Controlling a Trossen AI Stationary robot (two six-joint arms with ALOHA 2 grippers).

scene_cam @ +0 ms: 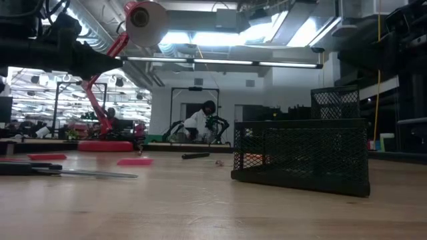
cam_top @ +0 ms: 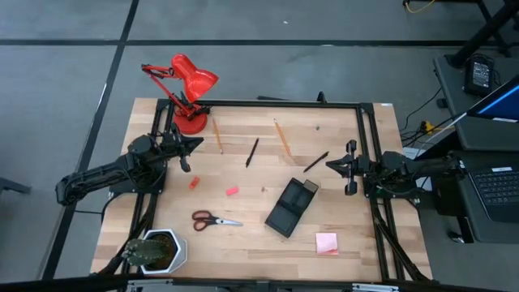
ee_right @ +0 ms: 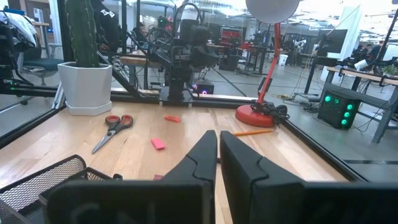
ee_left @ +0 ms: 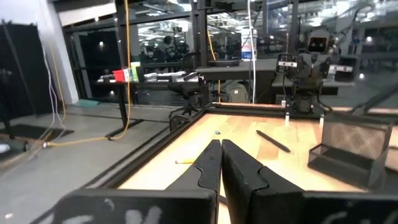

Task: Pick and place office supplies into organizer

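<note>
Closest to the low camera stands the black wire-mesh organizer [scene_cam: 300, 155], a rectangular tray with see-through walls that rests on the pale wooden counter [cam_top: 251, 235]; from above it [cam_top: 292, 207] lies at an angle right of the counter's middle, and its compartments appear to hold nothing, though the mesh makes that hard to confirm. Just beside its near corner lies the pink square sticky-note pad [cam_top: 327, 242]. Red-handled scissors [cam_top: 215, 219] lie flat to the organizer's left, blades pointing toward it, well apart from it. Two small red eraser pieces [cam_top: 232, 191] [cam_top: 195, 183] sit between the scissors and the far half of the counter. Farther back lie two orange-tan pencils [cam_top: 217, 135] [cam_top: 282, 136] and two black pens [cam_top: 252, 152] [cam_top: 315, 161], all separate and loose on the wood, the second pen near the organizer's far end. A green plant in a white hexagonal pot [cam_top: 158, 251] stands at the near left corner, and a red desk lamp [cam_top: 188, 93] at the far left corner. Left pincer [cam_top: 193, 145] hangs over the left edge near the lamp base, its fingers [ee_left: 239, 168] pressed together on nothing. Right pincer [cam_top: 331, 165] hangs over the right edge, fingers [ee_right: 199, 158] nearly together with only a thin gap, also holding nothing.
</note>
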